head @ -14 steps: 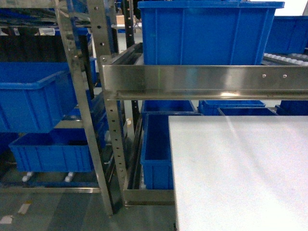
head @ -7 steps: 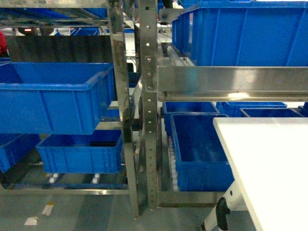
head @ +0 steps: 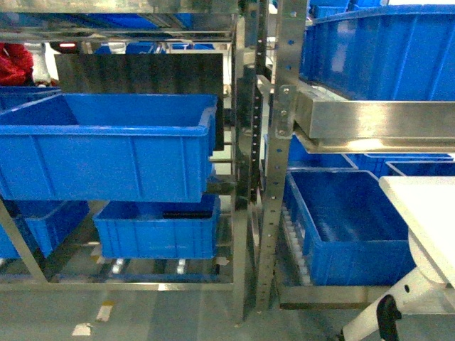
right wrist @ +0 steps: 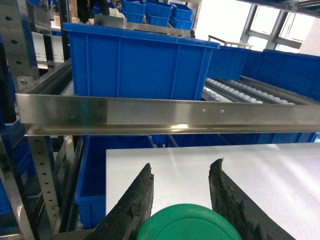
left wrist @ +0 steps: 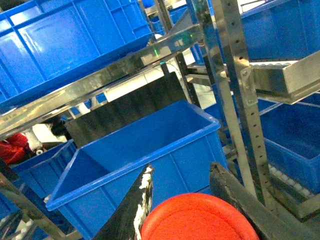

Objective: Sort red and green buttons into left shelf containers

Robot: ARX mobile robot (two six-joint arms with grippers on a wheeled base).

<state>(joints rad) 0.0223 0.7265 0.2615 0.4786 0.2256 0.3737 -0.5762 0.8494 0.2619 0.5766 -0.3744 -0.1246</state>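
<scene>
Head view: neither gripper is seen and the upper left bin (head: 106, 145) sits behind steel uprights (head: 274, 163); left wrist: red button (left wrist: 197, 220) is clamped in the left gripper (left wrist: 182, 200), still short of the bin, so early release would likely drop it; right wrist: green button (right wrist: 187, 222) is clamped in the right gripper (right wrist: 182, 192) over the white table (right wrist: 225, 180), well away from the left shelf.

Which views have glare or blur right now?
Head view: mildly soft and grainy, bright reflection on the steel rail at right. Left wrist view: bin sharp, red button cut off at the bottom edge between the left gripper fingers. Right wrist view: windows blown out at top right, sheen on the white table, green button cropped.
</scene>
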